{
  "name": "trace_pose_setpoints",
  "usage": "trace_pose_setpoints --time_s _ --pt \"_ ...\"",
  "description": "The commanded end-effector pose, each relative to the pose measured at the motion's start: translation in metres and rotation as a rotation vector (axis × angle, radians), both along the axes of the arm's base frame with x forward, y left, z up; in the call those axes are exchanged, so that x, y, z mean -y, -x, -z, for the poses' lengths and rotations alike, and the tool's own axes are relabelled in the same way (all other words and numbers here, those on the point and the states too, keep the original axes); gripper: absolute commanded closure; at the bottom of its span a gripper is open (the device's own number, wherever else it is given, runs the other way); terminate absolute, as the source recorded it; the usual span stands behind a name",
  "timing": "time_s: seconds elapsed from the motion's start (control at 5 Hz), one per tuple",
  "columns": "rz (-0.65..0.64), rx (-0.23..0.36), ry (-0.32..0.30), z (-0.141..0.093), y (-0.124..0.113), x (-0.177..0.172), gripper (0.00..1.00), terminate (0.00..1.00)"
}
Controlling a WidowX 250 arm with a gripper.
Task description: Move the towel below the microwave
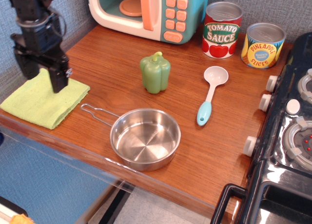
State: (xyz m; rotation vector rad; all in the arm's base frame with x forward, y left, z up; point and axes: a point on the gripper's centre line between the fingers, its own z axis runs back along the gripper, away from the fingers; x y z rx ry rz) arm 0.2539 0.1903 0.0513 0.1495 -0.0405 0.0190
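Observation:
The towel is a folded light yellow-green cloth lying flat at the table's front left corner. The microwave stands at the back with a teal front, orange handle and an orange plate inside. My black gripper hangs over the towel's far edge with its two fingers spread apart and pointing down, holding nothing. One fingertip is right over the cloth; the other is near its left edge.
A green bell pepper stands mid-table in front of the microwave. A steel pan sits near the front edge. A spoon, a tomato sauce can and a pineapple can lie right; a black stove borders the table's right side.

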Motion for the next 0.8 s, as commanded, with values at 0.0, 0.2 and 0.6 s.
trace_pose_setpoints --time_s 0.0,0.2,0.6 --pt "-0.044 0.008 -0.028 0.009 0.012 -0.016 0.00 0.00" --pt "-0.027 -0.002 -0.015 0.021 0.010 -0.015 0.00 0.00" --pt "-0.005 -0.047 0.014 0.041 0.007 -0.019 0.00 0.00"
